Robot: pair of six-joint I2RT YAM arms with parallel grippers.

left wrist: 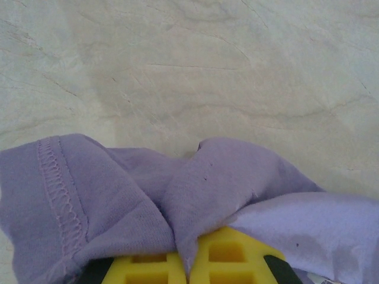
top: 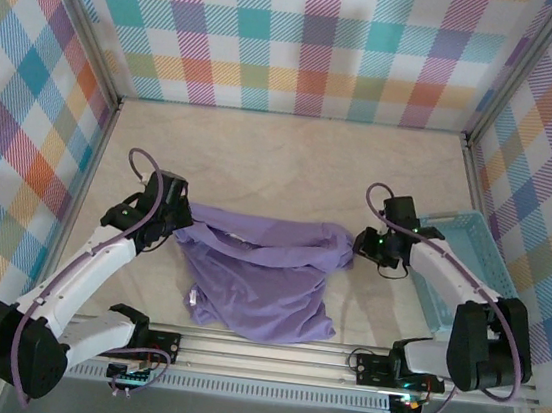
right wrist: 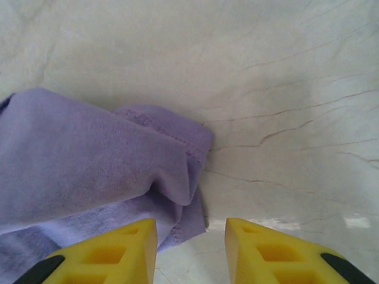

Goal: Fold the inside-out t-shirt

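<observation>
From above, the t-shirt (top: 262, 280) lies bunched near the table's (top: 292, 158) front edge, strung between the left gripper (top: 178, 219) and the right gripper (top: 360, 245), which seems to touch its end. Left wrist: yellow fingers (left wrist: 237, 257) pinched together on purple fabric. Right wrist: fingers (right wrist: 118, 251) apart, with the hem just beside one, unclamped.

Lavender cloth of the t-shirt (left wrist: 225, 177) drapes over the left gripper (left wrist: 192, 251), hiding its fingertips — the bottom edge cuts off the rest. The right arm (top: 449, 273) covers part of the basket (top: 477, 253). A small pale mark (top: 191, 297) on the t-shirt is too small to identify.
</observation>
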